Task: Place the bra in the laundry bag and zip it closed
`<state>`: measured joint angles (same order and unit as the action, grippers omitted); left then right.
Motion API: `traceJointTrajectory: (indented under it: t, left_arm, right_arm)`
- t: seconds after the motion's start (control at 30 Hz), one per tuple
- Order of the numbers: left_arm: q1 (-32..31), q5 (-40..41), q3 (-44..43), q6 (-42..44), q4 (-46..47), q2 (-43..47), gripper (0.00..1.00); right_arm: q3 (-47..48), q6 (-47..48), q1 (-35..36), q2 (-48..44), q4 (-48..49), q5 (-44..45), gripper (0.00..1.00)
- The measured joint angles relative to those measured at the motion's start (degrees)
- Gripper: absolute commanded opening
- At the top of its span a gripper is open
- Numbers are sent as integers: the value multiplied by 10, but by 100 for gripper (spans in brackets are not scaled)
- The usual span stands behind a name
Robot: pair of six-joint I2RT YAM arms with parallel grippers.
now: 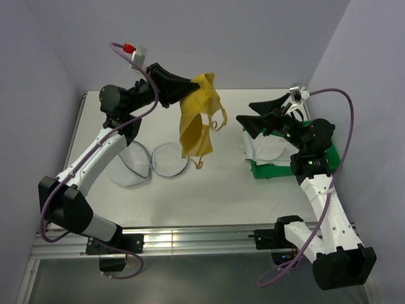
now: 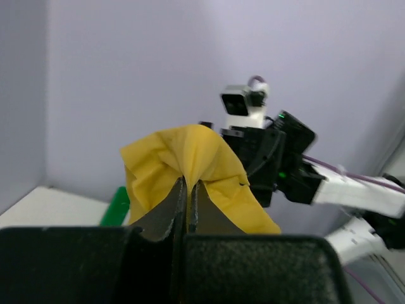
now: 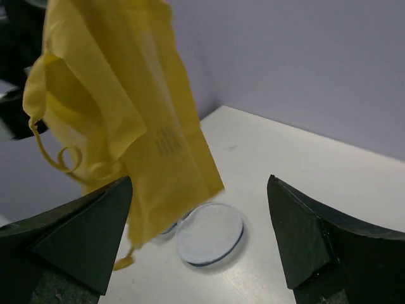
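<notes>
My left gripper (image 1: 193, 86) is shut on the top of a yellow bra (image 1: 197, 120) and holds it high above the table, hanging down with its straps loose. The left wrist view shows the fabric (image 2: 190, 158) pinched between the shut jaws of that gripper (image 2: 188, 183). The laundry bag (image 1: 152, 161) lies open on the table below as two round white mesh halves with dark rims; one half shows in the right wrist view (image 3: 210, 233), with the bra (image 3: 120, 120) hanging over it. My right gripper (image 1: 245, 124) is open and empty, raised to the right of the bra, and its own camera shows it wide open (image 3: 199, 244).
A green plastic tray (image 1: 297, 166) with white cloth in it stands at the right under my right arm. The table's back edge meets a lilac wall. A metal rail runs along the near edge.
</notes>
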<state>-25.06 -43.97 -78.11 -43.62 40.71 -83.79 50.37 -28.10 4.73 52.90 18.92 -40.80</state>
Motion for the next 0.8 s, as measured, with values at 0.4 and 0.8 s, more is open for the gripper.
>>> traceJointTrajectory:
  t: [0.4,0.8]
  left_arm:
    - [-5,-176,-12,-499,301,-182,0]
    - [-62,-224,-12,-568,324,-160,0]
  right_arm:
    - [44,14,61,40,82,-206,98]
    - [78,177,104,72,-72,-190,98]
